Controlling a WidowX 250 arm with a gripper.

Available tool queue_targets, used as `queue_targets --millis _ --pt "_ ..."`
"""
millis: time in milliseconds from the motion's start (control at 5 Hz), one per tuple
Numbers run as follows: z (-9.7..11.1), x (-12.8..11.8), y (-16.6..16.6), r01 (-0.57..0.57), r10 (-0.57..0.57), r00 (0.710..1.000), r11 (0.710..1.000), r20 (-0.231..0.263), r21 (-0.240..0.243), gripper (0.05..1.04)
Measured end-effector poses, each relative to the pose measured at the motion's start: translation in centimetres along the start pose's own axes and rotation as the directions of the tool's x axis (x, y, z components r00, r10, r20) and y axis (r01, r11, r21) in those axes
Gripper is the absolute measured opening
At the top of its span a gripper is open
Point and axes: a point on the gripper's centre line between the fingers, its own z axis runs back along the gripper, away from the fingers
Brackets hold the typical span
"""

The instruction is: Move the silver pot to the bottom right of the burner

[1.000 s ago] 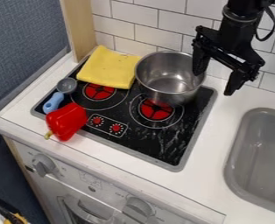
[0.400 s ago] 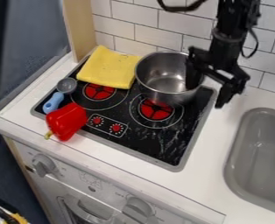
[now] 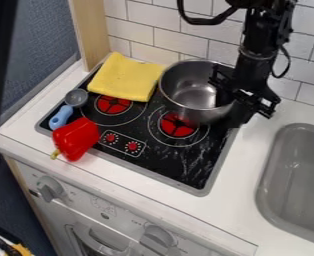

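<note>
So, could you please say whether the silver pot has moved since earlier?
Yes, the pot has shifted slightly toward the sink, judged against the stove.

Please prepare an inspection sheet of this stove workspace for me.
Surface: black stovetop set in a white counter; pale streaks near the front right, residue or glare, cannot tell which.
Job's things: silver pot upright at the back right, overlapping the rear of the right burner.
Clutter: yellow cloth at the back left; blue-handled spoon on the left; red pepper across the front-left edge.
Gripper: at the pot's right wall, one finger inside, one outside.
Cables: black cable looping beside the arm, above the pot; snags: nothing seen.
Surroundings: white tiled wall behind; grey sink at right.
</note>
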Motion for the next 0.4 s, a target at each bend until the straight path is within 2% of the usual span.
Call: queue_targets --millis 200,400 --pt "0.78 -0.12 0.13 0.005 -0.005 1.0 1.0 0.026 0.007 0.177" --pt "1.03 -0.17 0.49 0.008 -0.008 1.0 1.0 0.029 0.019 0.084"
